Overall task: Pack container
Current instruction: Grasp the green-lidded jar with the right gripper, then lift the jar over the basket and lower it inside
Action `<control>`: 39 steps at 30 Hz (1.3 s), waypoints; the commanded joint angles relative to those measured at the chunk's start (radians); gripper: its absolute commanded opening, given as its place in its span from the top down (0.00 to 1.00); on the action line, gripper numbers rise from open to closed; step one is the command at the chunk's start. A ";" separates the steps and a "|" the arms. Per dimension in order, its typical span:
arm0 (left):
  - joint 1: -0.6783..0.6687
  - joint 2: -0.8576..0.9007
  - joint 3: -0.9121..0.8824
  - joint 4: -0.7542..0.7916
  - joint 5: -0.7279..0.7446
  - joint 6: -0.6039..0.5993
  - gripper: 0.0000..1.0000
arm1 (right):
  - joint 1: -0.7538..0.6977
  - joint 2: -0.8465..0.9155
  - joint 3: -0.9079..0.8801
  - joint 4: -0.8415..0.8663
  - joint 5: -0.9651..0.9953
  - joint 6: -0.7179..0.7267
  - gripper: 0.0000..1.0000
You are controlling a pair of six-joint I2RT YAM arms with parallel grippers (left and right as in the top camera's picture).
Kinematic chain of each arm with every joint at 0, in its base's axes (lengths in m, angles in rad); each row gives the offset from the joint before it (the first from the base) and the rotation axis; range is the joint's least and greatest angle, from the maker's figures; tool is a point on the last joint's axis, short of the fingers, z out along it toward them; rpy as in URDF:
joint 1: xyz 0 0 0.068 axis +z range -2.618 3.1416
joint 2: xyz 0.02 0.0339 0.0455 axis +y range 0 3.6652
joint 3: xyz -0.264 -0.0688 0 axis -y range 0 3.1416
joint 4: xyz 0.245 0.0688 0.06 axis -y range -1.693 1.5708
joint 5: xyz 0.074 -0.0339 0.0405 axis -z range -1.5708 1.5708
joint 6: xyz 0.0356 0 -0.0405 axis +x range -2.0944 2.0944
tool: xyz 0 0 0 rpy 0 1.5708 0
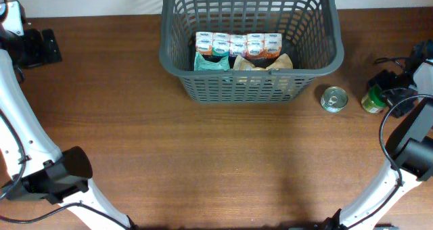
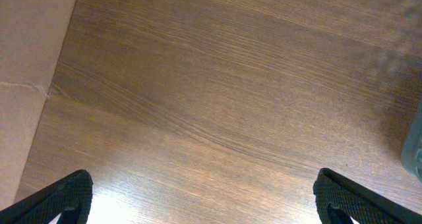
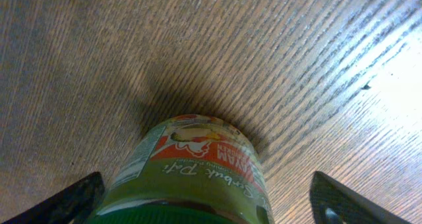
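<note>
The container, a large dark grey lattice basket (image 1: pixel 249 40), stands at the table's back centre. It holds a row of small white-and-orange boxes (image 1: pixel 238 44), a teal packet (image 1: pixel 210 62) and a tan packet (image 1: pixel 264 63). A green-lidded jar (image 1: pixel 372 99) stands at the right; in the right wrist view the jar (image 3: pixel 191 168) sits between the open fingers of my right gripper (image 3: pixel 208 204), which straddle it without touching. A small round tin can (image 1: pixel 333 99) stands left of the jar. My left gripper (image 2: pixel 204 197) is open and empty over bare wood at the far left.
The table's left edge (image 2: pixel 53 85) shows in the left wrist view, with a tan floor beyond it. A grey corner of the basket (image 2: pixel 414 151) sits at that view's right edge. Black cables (image 1: pixel 392 62) lie by the right arm's base.
</note>
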 commanded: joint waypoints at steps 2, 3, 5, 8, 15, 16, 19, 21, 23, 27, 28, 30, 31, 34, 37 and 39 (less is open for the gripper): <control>0.004 0.000 -0.005 0.002 0.011 -0.010 0.01 | -0.006 0.005 -0.011 0.006 0.018 0.009 0.15; 0.004 0.000 -0.005 0.002 0.011 -0.010 0.01 | -0.006 0.005 -0.011 0.006 0.018 0.009 0.16; 0.004 0.000 -0.005 0.001 0.011 -0.010 0.01 | -0.006 0.005 -0.011 0.006 0.018 0.009 0.20; 0.004 0.000 -0.005 0.002 0.011 -0.010 0.01 | -0.006 0.005 -0.011 0.006 0.018 0.009 0.24; 0.004 0.000 -0.005 0.002 0.011 -0.010 0.01 | -0.006 0.005 -0.011 -0.019 0.018 0.010 0.26; 0.004 0.000 -0.005 0.001 0.011 -0.010 0.01 | -0.006 0.005 -0.011 -0.024 0.018 0.010 0.26; 0.004 0.000 -0.005 0.001 0.011 -0.010 0.01 | -0.006 0.005 -0.011 -0.031 0.018 0.010 0.26; 0.004 0.000 -0.005 0.001 0.011 -0.010 0.01 | -0.006 0.005 -0.011 -0.035 0.018 0.013 0.26; 0.004 0.000 -0.005 0.002 0.011 -0.010 0.01 | -0.006 0.005 -0.011 -0.035 0.018 0.013 0.32; 0.004 0.000 -0.005 0.002 0.011 -0.010 0.01 | -0.006 0.005 -0.011 -0.035 0.018 0.017 0.41; 0.004 0.000 -0.005 0.001 0.011 -0.010 0.01 | -0.006 0.005 -0.011 -0.037 0.018 0.017 0.42; 0.004 0.000 -0.005 0.002 0.011 -0.010 0.01 | -0.006 0.005 -0.011 -0.040 0.018 0.016 0.43; 0.004 0.000 -0.005 0.002 0.011 -0.010 0.01 | -0.006 0.005 -0.011 -0.043 0.018 0.016 0.42; 0.004 0.000 -0.005 0.001 0.011 -0.010 0.01 | -0.006 0.005 -0.011 -0.057 0.018 0.016 0.43; 0.004 0.000 -0.005 0.001 0.011 -0.010 0.01 | -0.006 0.000 -0.010 -0.076 0.018 0.016 0.47; 0.004 0.000 -0.005 0.001 0.011 -0.010 0.01 | -0.006 -0.014 -0.010 -0.085 0.017 0.016 0.51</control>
